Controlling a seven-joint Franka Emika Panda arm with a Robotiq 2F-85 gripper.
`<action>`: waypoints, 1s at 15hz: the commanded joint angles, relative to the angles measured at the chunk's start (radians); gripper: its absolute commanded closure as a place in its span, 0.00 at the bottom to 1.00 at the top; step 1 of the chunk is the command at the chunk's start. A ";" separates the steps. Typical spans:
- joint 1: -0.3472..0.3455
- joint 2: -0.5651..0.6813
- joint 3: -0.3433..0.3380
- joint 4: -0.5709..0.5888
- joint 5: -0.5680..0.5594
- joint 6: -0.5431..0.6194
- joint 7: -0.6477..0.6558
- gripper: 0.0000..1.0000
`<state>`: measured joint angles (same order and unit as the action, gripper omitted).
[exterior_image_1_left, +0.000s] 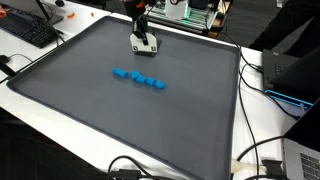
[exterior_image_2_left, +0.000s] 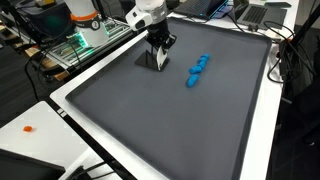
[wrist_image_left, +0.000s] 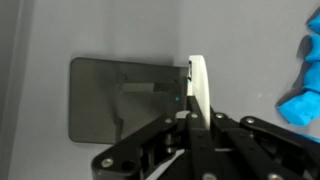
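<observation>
A black plate lies under the fingers (wrist_image_left: 240, 128), clamped on a thin white piece (wrist_image_left: 198, 85); we advise holding it upright and lowering squarely, clear of the blue blocks (exterior_image_1_left: 138, 77).

The row of blocks (exterior_image_1_left: 138, 77) lies on the mat (exterior_image_1_left: 70, 110) near its middle. In an exterior view the gripper (exterior_image_1_left: 144, 36) stands behind the row, well apart from it, over the mat's far part, with a thin piece (wrist_image_left: 198, 85) upright between its fingers. A keyboard (exterior_image_1_left: 28, 30) lies off the mat beside its far corner.
</observation>
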<state>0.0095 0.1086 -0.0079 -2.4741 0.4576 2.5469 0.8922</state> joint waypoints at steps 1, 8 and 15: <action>0.000 0.012 0.003 -0.016 0.027 0.043 -0.002 0.99; 0.000 0.025 0.005 -0.014 0.035 0.061 -0.003 0.99; 0.006 0.029 0.002 -0.009 -0.007 0.032 0.012 0.99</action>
<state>0.0104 0.1233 -0.0074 -2.4739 0.4596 2.5801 0.8923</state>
